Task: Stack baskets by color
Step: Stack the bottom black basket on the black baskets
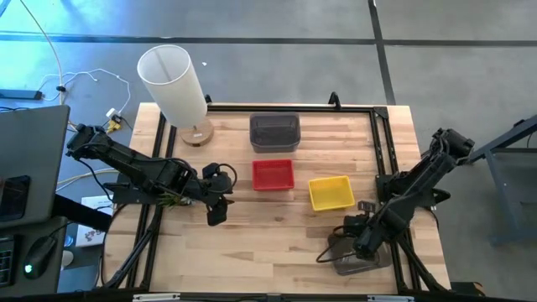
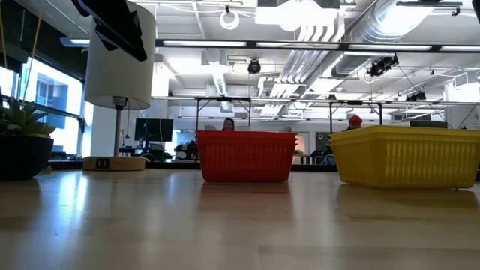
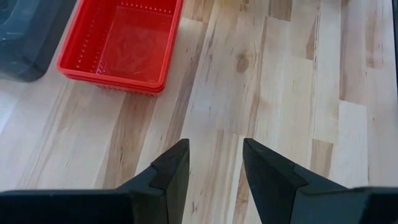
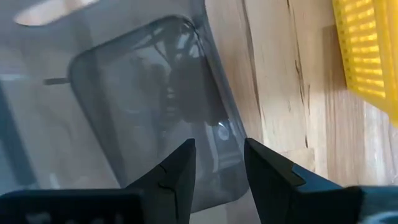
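Four baskets show on the wooden table. A dark grey basket [image 1: 274, 132] sits at the far middle, with a red basket [image 1: 273, 174] just in front of it and a yellow basket [image 1: 331, 192] to the right. A second translucent grey basket [image 1: 351, 262] lies at the near right. My right gripper [image 4: 216, 149] points down over it and is open. Its fingers stand above that grey basket's [image 4: 143, 106] side wall nearest the yellow basket [image 4: 367, 56], one over the inside and one over the outside. My left gripper [image 3: 214, 146] hangs open over bare table, near-left of the red basket [image 3: 121, 40].
A tall white cylinder on a wooden base [image 1: 176, 84] stands at the far left corner. A black frame [image 1: 382, 143] runs along the table's far and side edges. Bare wood lies across the near middle. In the low view, people show in the room behind the red basket [image 2: 245, 156].
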`<state>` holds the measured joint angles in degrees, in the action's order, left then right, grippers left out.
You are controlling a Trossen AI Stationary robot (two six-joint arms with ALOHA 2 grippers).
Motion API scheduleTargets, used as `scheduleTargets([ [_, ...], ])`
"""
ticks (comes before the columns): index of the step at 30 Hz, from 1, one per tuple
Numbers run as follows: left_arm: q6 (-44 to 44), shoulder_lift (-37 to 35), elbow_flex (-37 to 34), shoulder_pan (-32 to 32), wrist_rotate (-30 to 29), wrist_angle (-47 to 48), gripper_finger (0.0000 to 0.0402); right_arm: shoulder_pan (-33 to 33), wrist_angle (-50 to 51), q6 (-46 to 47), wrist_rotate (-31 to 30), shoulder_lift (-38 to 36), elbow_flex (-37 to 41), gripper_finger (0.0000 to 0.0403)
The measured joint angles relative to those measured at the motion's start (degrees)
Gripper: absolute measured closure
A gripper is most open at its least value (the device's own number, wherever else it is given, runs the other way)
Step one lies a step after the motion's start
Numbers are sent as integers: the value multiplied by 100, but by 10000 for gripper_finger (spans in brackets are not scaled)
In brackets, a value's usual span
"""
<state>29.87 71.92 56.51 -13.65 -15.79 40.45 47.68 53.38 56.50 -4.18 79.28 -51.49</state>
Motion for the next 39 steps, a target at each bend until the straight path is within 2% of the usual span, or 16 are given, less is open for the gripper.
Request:
scheduleTargets([
  [11, -2, 0, 0, 0, 15, 0, 266, 0, 67, 108, 19, 609, 1, 279],
  [27, -2, 2, 0, 0, 15, 0, 266, 0, 168, 307, 106, 644, -12, 279],
  [34, -4, 2, 0, 0, 15, 0, 266, 0, 29, 469, 210, 994, -12, 280],
  [36, -4, 2, 0, 0, 15, 0, 266, 0, -10, 505, 307, 1123, -12, 288],
  [39, -4, 2, 0, 0, 15, 0, 266, 0, -32, 504, 483, 1296, -12, 322],
])
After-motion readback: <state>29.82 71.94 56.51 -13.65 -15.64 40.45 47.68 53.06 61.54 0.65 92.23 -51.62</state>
